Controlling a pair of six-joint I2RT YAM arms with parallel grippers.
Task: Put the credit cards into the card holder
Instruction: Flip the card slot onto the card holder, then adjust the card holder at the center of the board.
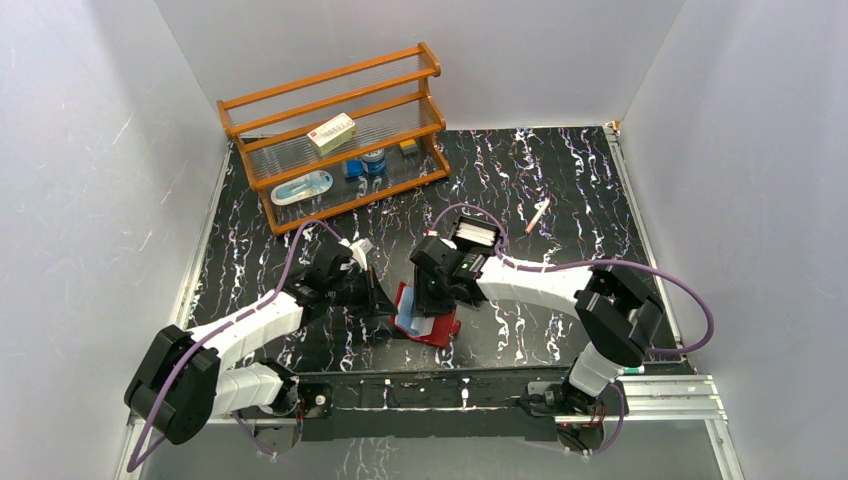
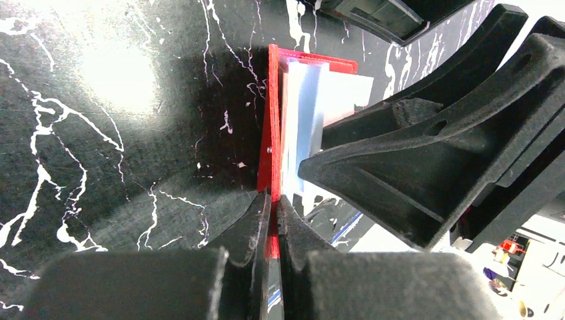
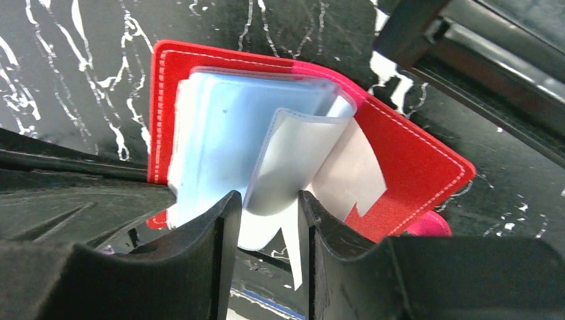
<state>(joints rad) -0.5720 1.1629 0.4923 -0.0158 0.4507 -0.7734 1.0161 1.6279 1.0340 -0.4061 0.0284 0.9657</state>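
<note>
Overhead, your two arms met at the wallet (image 1: 432, 328), which sat opened near the front of the counter (image 1: 560, 190). The left end effector (image 1: 392, 303) was at its left side and the right end effector (image 1: 437, 298) just above it. From the left wrist, the fingers were clamped tight on the wallet's red cover edge. From the right wrist, the fingers stood part open astride a clear sleeve (image 3: 280, 160). I could not tell any cards from the sleeves.
</note>
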